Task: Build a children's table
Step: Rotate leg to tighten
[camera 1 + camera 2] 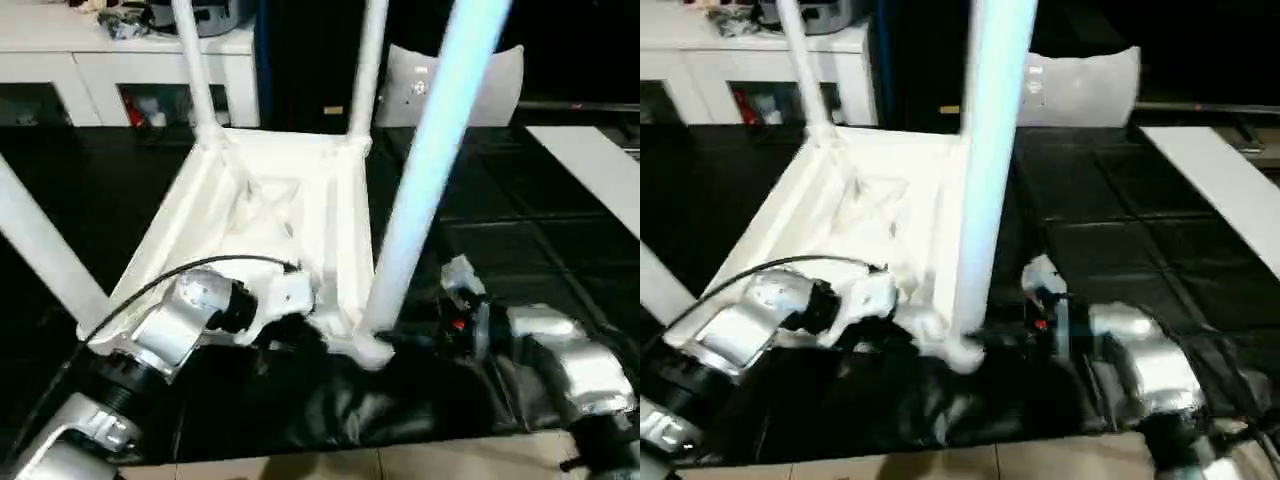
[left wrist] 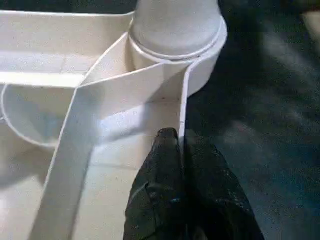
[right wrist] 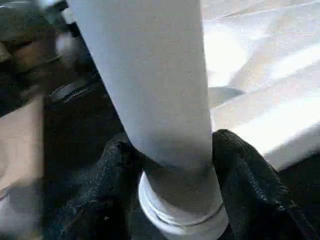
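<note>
The children's table lies upside down on the black mat, its white ribbed top [image 1: 255,190] facing up. Several white legs stand in its corner sockets. The near right leg [image 1: 430,170] rises from the corner socket [image 2: 200,60] closest to me. My left gripper [image 2: 179,142] is shut on the top's thin rim wall [image 2: 172,95], just beside that socket. My right gripper [image 3: 172,145] is closed around the base of the near right leg [image 3: 150,75], one black finger [image 3: 245,170] pressed against each side.
A white cabinet [image 1: 120,60] stands at the back left. A white board [image 1: 590,170] lies on the black mat [image 1: 540,230] at the right, and a pale sheet-like object [image 1: 455,85] leans at the back. Pale floor [image 1: 330,465] shows along the near edge.
</note>
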### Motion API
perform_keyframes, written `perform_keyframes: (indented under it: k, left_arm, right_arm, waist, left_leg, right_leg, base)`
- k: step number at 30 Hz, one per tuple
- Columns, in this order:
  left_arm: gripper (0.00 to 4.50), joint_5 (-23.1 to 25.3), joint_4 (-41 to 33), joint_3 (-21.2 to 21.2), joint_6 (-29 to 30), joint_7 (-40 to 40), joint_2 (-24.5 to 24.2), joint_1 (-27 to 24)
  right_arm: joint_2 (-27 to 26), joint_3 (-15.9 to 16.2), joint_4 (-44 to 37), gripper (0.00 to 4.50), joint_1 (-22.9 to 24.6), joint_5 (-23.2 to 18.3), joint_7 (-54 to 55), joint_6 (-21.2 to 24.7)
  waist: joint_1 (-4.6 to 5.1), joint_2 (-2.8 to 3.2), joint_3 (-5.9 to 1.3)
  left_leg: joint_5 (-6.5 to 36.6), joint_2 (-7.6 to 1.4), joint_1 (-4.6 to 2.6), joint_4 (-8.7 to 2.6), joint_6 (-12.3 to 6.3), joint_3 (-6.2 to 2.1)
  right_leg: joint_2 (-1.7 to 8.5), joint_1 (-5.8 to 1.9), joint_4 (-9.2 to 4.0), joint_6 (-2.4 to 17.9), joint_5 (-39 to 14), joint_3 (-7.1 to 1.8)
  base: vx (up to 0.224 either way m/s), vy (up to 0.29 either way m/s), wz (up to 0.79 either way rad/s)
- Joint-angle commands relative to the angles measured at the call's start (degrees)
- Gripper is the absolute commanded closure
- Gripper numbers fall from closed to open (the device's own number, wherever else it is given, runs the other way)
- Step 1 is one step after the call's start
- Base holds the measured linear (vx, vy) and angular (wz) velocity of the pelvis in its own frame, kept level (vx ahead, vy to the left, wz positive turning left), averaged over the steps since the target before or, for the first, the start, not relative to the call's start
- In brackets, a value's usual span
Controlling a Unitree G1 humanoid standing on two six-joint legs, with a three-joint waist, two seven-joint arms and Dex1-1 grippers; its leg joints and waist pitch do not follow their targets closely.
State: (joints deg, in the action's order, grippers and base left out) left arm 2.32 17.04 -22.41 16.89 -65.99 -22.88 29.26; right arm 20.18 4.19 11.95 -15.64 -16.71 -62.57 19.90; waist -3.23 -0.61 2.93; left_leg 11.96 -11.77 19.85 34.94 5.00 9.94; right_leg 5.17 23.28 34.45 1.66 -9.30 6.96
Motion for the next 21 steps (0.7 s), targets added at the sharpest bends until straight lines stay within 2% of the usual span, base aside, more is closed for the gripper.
perform_keyframes:
  k: [1,2,3,4,5,6,7,8,9,12,14,17,18,21]
  left_arm:
    - [4.50,-1.18,-2.19,0.05,2.99,6.59,6.17,1.23]
    - [4.50,-0.90,-2.06,0.35,4.37,8.55,7.64,1.49]
    - [4.50,-0.70,-1.97,0.50,5.22,9.80,8.59,1.66]
    - [4.50,-0.70,-1.97,0.50,5.22,9.80,8.59,1.66]
    - [4.50,-0.13,-1.44,0.91,6.64,12.82,10.54,2.18]
    - [4.50,0.25,-0.97,1.18,7.50,14.92,11.93,2.62]
    - [4.50,0.74,-0.60,1.57,8.47,17.10,13.29,3.07]
    - [4.50,1.25,0.08,2.14,9.17,19.60,14.76,3.66]
    - [4.50,1.71,0.73,2.83,9.94,21.95,16.30,4.30]
    - [4.50,2.00,1.90,4.08,10.98,25.10,18.85,5.64]
    - [4.50,2.18,1.91,4.16,11.09,25.33,19.02,5.83]
    - [4.50,2.65,1.60,3.75,10.23,24.31,17.80,5.65]
    - [4.50,2.83,1.46,3.63,9.98,23.89,17.24,5.33]
    - [4.50,2.92,1.18,3.68,9.19,23.27,16.02,4.45]
  right_arm:
    - [-5.55,2.45,-1.73,2.57,-1.74,-0.12,6.27,0.71]
    - [-7.48,1.71,-1.19,2.57,-2.33,0.82,10.21,0.76]
    - [-8.74,1.23,-0.87,2.57,-2.74,1.41,12.82,0.86]
    - [-8.74,1.23,-0.87,2.57,-2.74,1.41,12.82,0.86]
    - [-11.24,0.18,-0.31,2.57,-3.57,2.21,17.94,1.47]
    - [-13.10,-0.66,0.01,2.57,-4.14,2.52,21.51,2.23]
    - [-14.82,-1.42,0.09,2.57,-4.54,2.73,24.85,3.04]
    - [-16.27,-1.83,0.51,2.57,-5.01,3.95,28.69,3.54]
    - [-17.39,-1.81,1.16,2.57,-5.38,5.38,31.74,3.62]
    - [-18.72,-1.74,2.32,2.57,-5.54,6.97,33.94,1.92]
    - [-18.94,-1.91,2.28,2.02,-5.46,7.22,34.46,1.35]
    - [-17.99,-1.30,0.60,1.82,-4.10,7.72,33.11,0.14]
    - [-17.87,-1.59,-0.39,1.51,-3.45,7.48,33.28,0.37]
    - [-16.48,-2.22,-1.11,1.37,-2.29,7.35,32.85,-1.66]
  waist:
    - [0.69,-0.53,-3.35]
    - [0.69,-0.53,-3.35]
    - [1.80,-0.48,-3.45]
    - [2.10,-0.40,-3.49]
    - [2.66,-0.36,-3.48]
    - [3.18,-0.36,-3.51]
    - [3.39,-0.52,-3.59]
    - [3.52,-0.44,-3.61]
    - [4.04,-0.33,-3.67]
    - [3.90,-0.41,-3.92]
    - [3.66,-0.39,-4.16]
    - [3.24,-0.26,-4.52]
    - [3.03,-0.31,-4.51]
    - [2.74,-0.19,-4.48]
  left_leg:
    - [12.07,-0.66,0.32,-3.97,-1.25,-0.49]
    - [12.07,-0.66,0.32,-3.97,-1.25,-0.49]
    - [12.14,-0.62,0.61,-3.94,-1.15,-0.72]
    - [12.19,-0.62,0.87,-3.99,-1.30,-0.81]
    - [12.46,-0.60,0.90,-4.00,-1.69,-0.83]
    - [12.45,-0.49,0.75,-3.90,-1.84,-0.79]
    - [12.44,-0.51,0.80,-3.89,-1.85,-0.87]
    - [12.24,-0.47,0.78,-3.89,-2.04,-0.84]
    - [11.82,-0.52,0.75,-3.91,-2.28,-0.81]
    - [9.43,-0.62,0.97,-3.85,-3.38,-0.64]
    - [7.42,-0.84,0.96,-3.84,-4.36,-0.60]
    - [2.98,-0.94,1.18,-3.66,-6.27,-0.42]
    - [1.85,-0.91,1.24,-3.65,-6.91,-0.41]
    - [1.10,-1.06,1.11,-3.63,-7.65,-0.36]
  right_leg:
    - [3.33,-3.20,-6.53,2.56,-32.46,-2.28]
    - [3.33,-3.20,-6.53,2.56,-32.46,-2.28]
    - [3.26,-3.27,-6.72,1.95,-32.69,-1.91]
    - [3.26,-3.49,-6.69,1.83,-32.46,-1.82]
    - [3.16,-3.31,-6.84,1.79,-31.85,-1.80]
    - [3.10,-3.07,-6.96,2.23,-31.40,-1.77]
    - [3.11,-3.17,-6.84,2.37,-31.08,-1.74]
    - [3.12,-3.14,-6.83,2.63,-30.69,-1.81]
    - [3.03,-3.01,-6.72,3.29,-29.19,-1.92]
    - [3.09,-3.26,-6.16,4.82,-24.71,-2.36]
    - [3.13,-3.39,-5.48,6.57,-20.17,-2.72]
    - [3.09,-3.81,-4.20,9.97,-10.79,-3.09]
    - [3.10,-3.94,-3.90,10.64,-8.62,-3.16]
    - [3.16,-3.95,-3.72,11.31,-7.30,-3.22]
  base:
    - [0.000,0.000,0.00]
    - [0.000,0.000,0.00]
    - [0.000,0.000,0.00]
    - [0.000,0.000,0.00]
    - [0.000,0.000,0.00]
    - [0.000,0.000,0.00]
    - [0.000,0.000,0.00]
    - [0.000,0.000,0.00]
    - [0.000,0.000,0.00]
    - [0.000,0.000,0.00]
    - [0.026,-0.005,0.03]
    - [0.035,-0.009,0.03]
    - [0.000,0.000,0.00]
    - [0.000,0.000,0.00]
